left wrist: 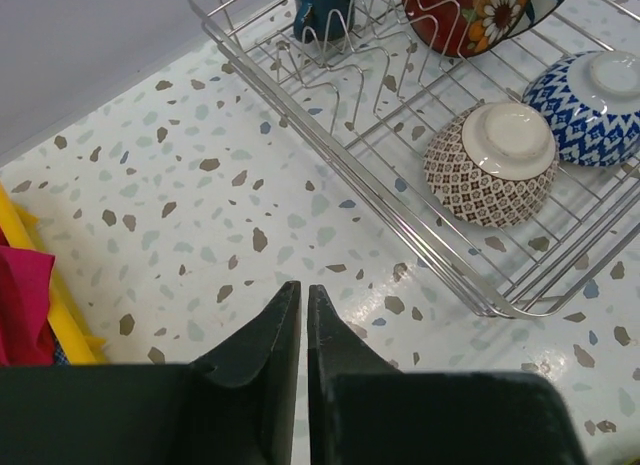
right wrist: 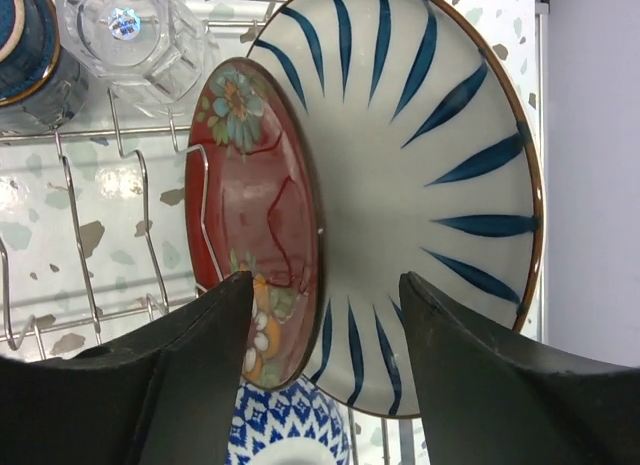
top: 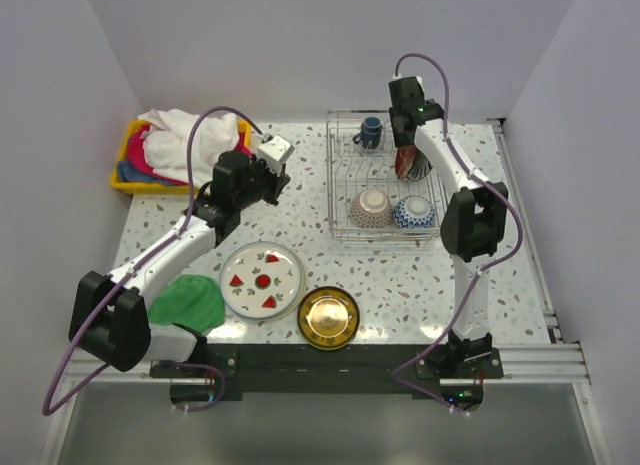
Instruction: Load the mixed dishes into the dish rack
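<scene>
1. Two plates stand on edge in the dish rack [top: 350, 170]: the red floral plate [right wrist: 255, 200] and, touching its back, the large white striped plate [right wrist: 420, 155].
2. Right gripper [right wrist: 325, 277] hangs directly over these plates with its jaws wide apart and gripping nothing; only the red plate's rim lies between the fingers.
3. Left gripper [left wrist: 303, 290] hovers over bare table just beside the rack, jaws all but closed to a thin slit, holding nothing.
4. Also racked: dark blue mug [top: 371, 132], clear glass [right wrist: 135, 35], brown-red patterned bowl [left wrist: 490, 165] and blue-white bowl [left wrist: 590, 100], both bowls upside down.
5. Step in hand, as judged: releasing the plates and clearing the right arm.
6. Recommended: keep the jaws wide and rise straight up, since a sideways drift could catch a rim and tip both plates; confirm each sits between the wire tines.
7. Outside the rack lie a white plate with red marks [top: 262, 279], a gold dish [top: 328, 316] and a green cloth [top: 188, 303]
</scene>
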Robot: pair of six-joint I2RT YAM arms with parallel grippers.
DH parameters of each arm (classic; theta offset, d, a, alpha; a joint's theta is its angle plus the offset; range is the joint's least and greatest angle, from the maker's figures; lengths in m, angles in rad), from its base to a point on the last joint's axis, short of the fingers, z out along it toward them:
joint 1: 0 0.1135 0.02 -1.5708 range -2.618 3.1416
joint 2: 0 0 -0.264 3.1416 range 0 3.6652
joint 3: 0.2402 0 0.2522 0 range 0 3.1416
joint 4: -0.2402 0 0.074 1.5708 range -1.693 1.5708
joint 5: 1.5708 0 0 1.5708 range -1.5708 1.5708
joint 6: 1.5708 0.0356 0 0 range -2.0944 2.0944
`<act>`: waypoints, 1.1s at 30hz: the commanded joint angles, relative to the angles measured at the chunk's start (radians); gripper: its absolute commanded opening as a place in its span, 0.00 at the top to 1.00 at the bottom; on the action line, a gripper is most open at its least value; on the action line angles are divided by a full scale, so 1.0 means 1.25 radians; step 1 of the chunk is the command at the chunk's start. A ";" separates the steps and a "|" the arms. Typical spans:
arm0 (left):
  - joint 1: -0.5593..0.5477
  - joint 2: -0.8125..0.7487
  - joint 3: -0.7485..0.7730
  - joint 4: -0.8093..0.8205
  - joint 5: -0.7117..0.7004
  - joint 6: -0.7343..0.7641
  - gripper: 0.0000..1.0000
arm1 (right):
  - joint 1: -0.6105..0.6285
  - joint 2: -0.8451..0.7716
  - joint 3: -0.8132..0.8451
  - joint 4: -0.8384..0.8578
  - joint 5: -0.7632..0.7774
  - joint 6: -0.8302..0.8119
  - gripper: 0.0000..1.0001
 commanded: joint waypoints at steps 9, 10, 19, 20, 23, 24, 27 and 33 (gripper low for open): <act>-0.008 -0.008 -0.061 -0.209 0.331 0.240 0.90 | 0.001 -0.347 -0.226 -0.087 -0.119 -0.015 0.26; -0.013 0.001 -0.060 -0.237 0.368 0.294 0.98 | 0.001 -0.407 -0.262 -0.084 -0.179 -0.015 0.26; -0.187 0.033 -0.111 -0.338 0.383 0.440 1.00 | 0.104 -0.716 -0.699 0.032 -0.430 0.014 0.49; -0.208 0.033 -0.116 -0.328 0.383 0.440 1.00 | 0.115 -0.731 -0.715 0.047 -0.413 0.027 0.55; -0.223 0.037 -0.131 -0.306 0.393 0.418 1.00 | 0.121 -0.711 -0.742 0.031 -0.384 0.100 1.00; -0.224 0.040 -0.138 -0.302 0.399 0.409 1.00 | 0.121 -0.702 -0.743 0.018 -0.374 0.136 1.00; -0.235 0.041 -0.161 -0.296 0.411 0.407 1.00 | 0.122 -0.689 -0.790 -0.018 -0.450 0.179 1.00; -0.288 0.043 -0.209 -0.290 0.393 0.470 1.00 | 0.213 -0.785 -1.010 0.067 -0.622 0.299 0.67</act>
